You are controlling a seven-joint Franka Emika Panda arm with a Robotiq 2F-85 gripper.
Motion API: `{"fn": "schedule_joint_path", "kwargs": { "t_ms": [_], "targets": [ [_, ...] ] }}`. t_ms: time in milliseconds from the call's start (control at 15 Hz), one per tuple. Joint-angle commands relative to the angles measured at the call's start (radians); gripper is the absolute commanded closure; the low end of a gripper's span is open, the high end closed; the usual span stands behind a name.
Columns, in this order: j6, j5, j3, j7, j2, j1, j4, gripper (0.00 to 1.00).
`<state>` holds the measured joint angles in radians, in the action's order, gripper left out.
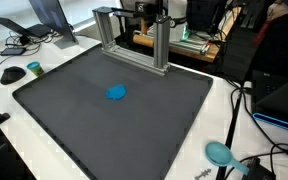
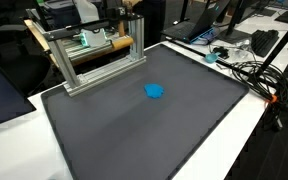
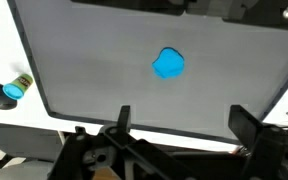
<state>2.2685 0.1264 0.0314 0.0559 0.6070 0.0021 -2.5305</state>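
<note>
We hold our gripper (image 3: 182, 118) spread wide, high over the blue lump (image 3: 168, 64); it lies central on the grey mat (image 3: 84, 70), clear of every edge, so nothing crowds it.

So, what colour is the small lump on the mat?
The lump is bright blue, clearest in wrist view.

Exterior views slant from different corners, wrist view overhead; all show blue lump (image 1: 116, 93).

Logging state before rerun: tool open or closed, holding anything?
Tool: open, jaws wide apart, holding nothing; blue object lies apart from it on the grey mat.
</note>
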Motion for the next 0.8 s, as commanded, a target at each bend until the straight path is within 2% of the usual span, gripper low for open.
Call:
{"fn": "schedule_joint_path", "kwargs": {
  "t_ms": [0, 133, 400, 733],
  "targets": [
    [0.077, -0.027, -0.005, -0.013, -0.196, 0.001, 0.137, 0.0],
    [0.1, -0.034, -0.019, -0.024, -0.307, 0.009, 0.215, 0.0],
    [0.061, -0.033, -0.049, -0.027, -0.506, 0.017, 0.379, 0.0],
    [-0.019, -0.097, -0.056, -0.006, -0.664, 0.026, 0.527, 0.0]
  ]
}}
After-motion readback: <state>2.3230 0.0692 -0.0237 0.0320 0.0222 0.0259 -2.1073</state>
